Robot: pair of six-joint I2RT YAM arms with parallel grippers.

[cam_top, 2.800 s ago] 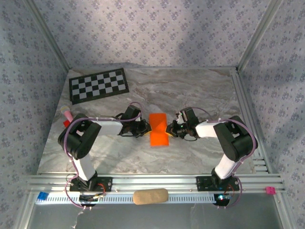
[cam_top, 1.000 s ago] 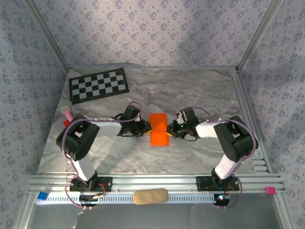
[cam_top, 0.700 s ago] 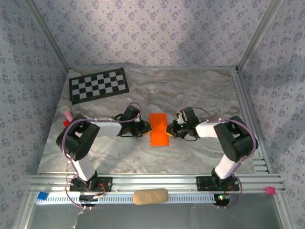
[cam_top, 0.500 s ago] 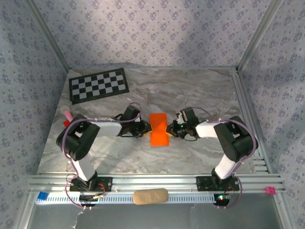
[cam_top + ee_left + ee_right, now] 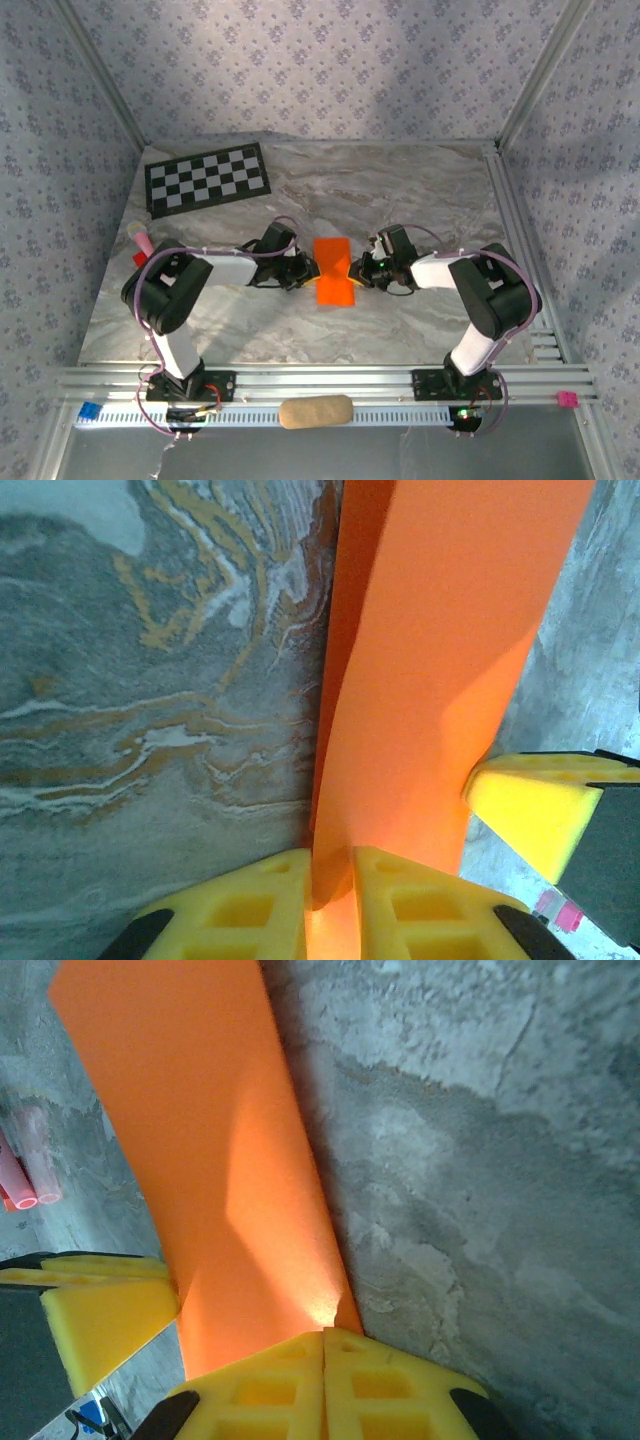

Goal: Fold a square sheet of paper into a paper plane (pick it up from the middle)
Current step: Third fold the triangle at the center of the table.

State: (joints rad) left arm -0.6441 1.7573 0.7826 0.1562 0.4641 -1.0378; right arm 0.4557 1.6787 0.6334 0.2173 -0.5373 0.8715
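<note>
Marbled grey tabletop (image 5: 420,190), 2 arms meeting at its middle.
We see the left gripper (image 5: 330,905) with jaws pinched narrowly on 1 raised edge of the thin bright orange sheet of paper (image 5: 440,680), folded to a strip; the right gripper (image 5: 322,1365) has its jaws pressed together on the opposite edge. It sits mid-table between them, well apart from the black-and-white checkerboard sheet (image 5: 208,178) at far left.

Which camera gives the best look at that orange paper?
The top external view: the whole orange paper is visible there, outline and all. Each wrist view gives a close-up strip of it that runs out of frame, so its overall shape cannot be read.
</note>
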